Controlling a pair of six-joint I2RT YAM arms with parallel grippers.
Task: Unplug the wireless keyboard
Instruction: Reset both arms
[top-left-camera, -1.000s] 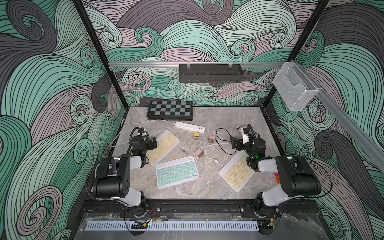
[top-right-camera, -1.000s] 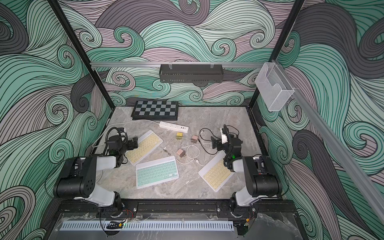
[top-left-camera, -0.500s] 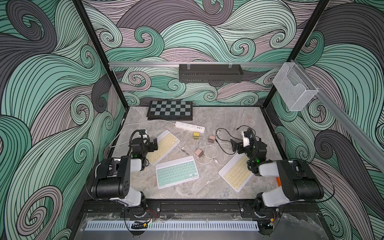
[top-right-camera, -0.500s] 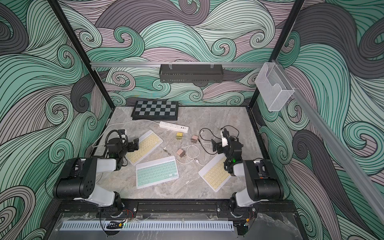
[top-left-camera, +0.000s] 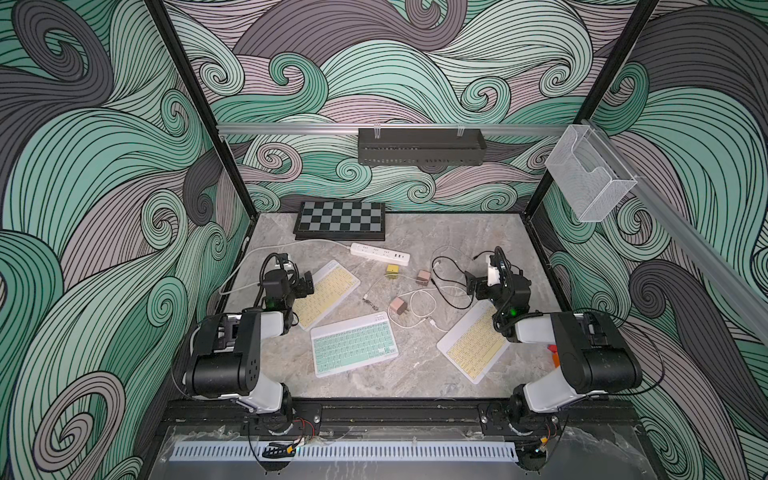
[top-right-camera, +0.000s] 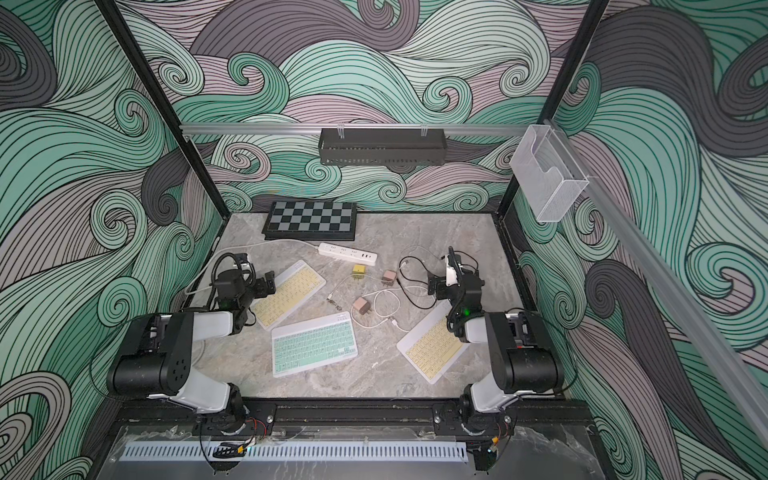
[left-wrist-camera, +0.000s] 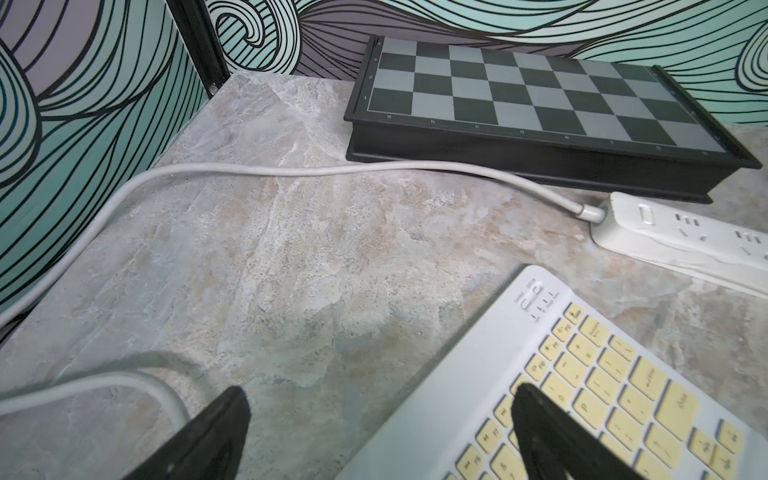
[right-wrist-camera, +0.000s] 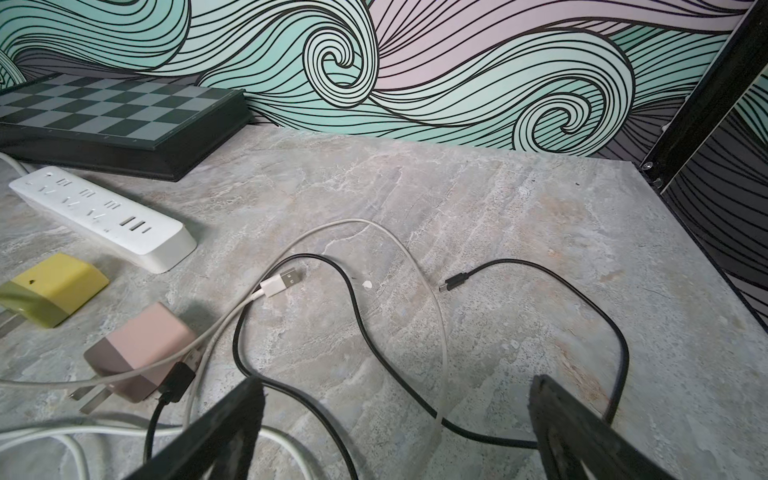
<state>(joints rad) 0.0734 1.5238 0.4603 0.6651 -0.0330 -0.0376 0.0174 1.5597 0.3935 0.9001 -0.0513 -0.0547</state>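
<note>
The left gripper (left-wrist-camera: 380, 390) gapes wide over the left-edge yellow keyboard (left-wrist-camera: 582, 395) (holding nothing); the right gripper (right-wrist-camera: 397, 380), equally wide, hangs above the black cable (right-wrist-camera: 361, 328).

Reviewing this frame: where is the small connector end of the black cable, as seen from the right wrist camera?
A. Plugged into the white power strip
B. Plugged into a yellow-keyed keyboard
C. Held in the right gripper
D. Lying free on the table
D: the small connector of the black cable lies loose on the bare table, joined to nothing.
</note>
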